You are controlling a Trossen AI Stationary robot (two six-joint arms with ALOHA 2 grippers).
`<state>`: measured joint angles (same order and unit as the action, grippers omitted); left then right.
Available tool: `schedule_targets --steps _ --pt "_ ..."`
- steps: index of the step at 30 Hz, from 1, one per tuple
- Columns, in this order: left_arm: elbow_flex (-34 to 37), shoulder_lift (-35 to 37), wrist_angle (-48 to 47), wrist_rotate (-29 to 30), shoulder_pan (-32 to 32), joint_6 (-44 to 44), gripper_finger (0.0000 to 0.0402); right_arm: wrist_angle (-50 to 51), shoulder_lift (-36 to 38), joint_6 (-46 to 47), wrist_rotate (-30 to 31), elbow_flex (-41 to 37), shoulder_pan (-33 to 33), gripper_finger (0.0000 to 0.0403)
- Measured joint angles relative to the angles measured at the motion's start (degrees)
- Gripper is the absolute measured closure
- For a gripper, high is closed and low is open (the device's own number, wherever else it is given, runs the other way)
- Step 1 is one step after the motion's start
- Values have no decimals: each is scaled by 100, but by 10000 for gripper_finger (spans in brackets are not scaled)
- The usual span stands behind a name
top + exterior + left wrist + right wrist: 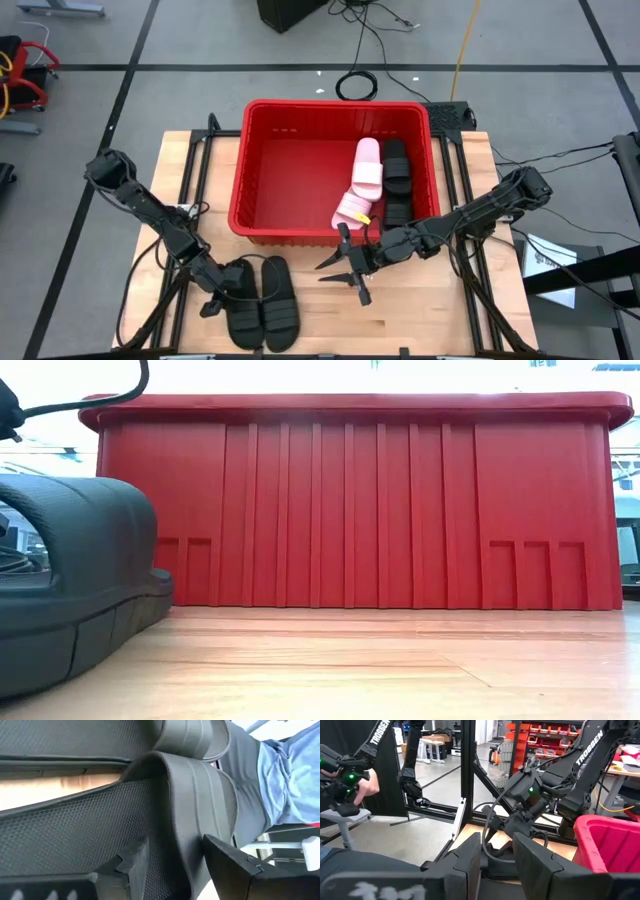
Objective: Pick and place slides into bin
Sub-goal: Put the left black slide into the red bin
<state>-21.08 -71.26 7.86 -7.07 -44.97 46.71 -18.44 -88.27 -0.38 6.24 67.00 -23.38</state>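
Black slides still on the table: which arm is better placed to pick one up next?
Left. The left gripper is at the two black slides, its open fingers either side of one strap. The right gripper hangs mostly closed and empty over bare table in front of the bin, farther from them.

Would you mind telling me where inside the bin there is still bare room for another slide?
The bin has its whole left and middle floor bare, bordered by its left wall and the pink slides. The right side is crowded: pink slides lie beside black slides against the right wall. On the table, two black slides sit at the left gripper; the right gripper hovers mostly closed.
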Motion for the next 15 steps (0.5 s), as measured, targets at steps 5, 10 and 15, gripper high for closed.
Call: schedule_targets --steps 5,10,15 --pt "2 -3 96 -49 0 -58 218 0 0 40 0 0 -1 298" --pt "4 -9 564 -128 0 -57 218 0 -2 42 0 0 0 298" --pt "4 -9 573 9 -4 149 218 0 -2 42 -1 0 -2 298"
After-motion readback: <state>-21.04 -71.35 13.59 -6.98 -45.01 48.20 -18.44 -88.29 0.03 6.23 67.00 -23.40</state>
